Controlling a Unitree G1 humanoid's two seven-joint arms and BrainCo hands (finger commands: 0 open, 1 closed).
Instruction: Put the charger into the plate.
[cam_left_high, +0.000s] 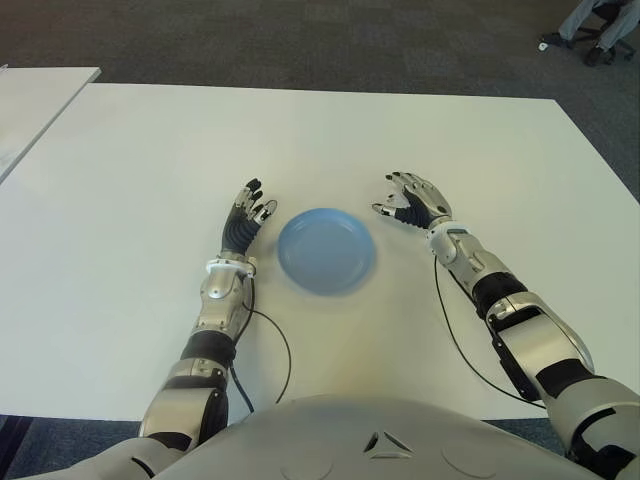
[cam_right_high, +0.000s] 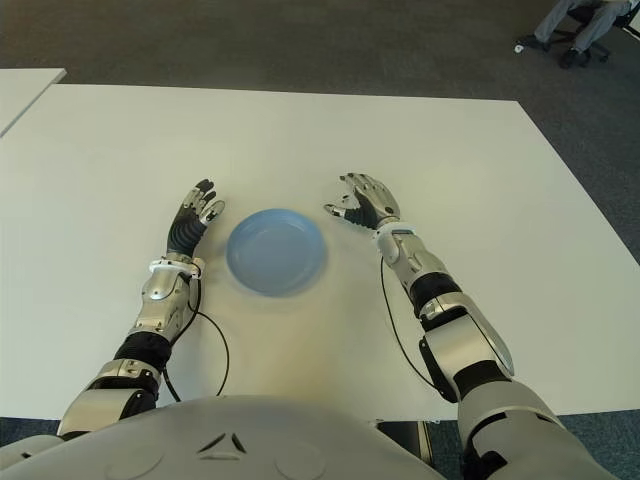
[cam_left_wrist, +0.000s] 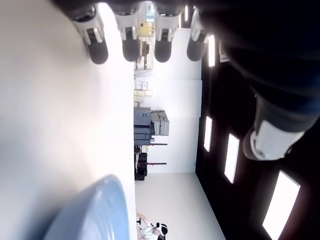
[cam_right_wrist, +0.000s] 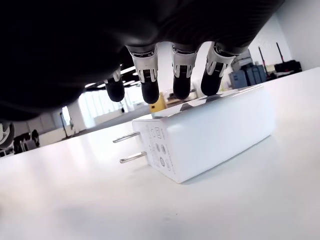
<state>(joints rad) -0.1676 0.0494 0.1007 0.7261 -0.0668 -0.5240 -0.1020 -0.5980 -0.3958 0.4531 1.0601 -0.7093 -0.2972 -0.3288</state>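
Note:
A white charger (cam_right_wrist: 210, 132) with two metal prongs lies flat on the white table (cam_left_high: 150, 180), shown close up in the right wrist view. My right hand (cam_left_high: 410, 197) hovers just above it, right of the blue plate (cam_left_high: 327, 250), fingers (cam_right_wrist: 182, 75) spread over the charger's top without gripping it. In the eye views the hand hides most of the charger. The round plate sits in the middle of the table with nothing in it. My left hand (cam_left_high: 248, 215) shows just left of the plate, fingers straight and holding nothing.
A second white table (cam_left_high: 40, 95) stands at the far left. A person's legs and a chair (cam_left_high: 600, 25) are at the far right on the dark carpet. Thin black cables (cam_left_high: 275, 340) trail from both wrists across the table's near side.

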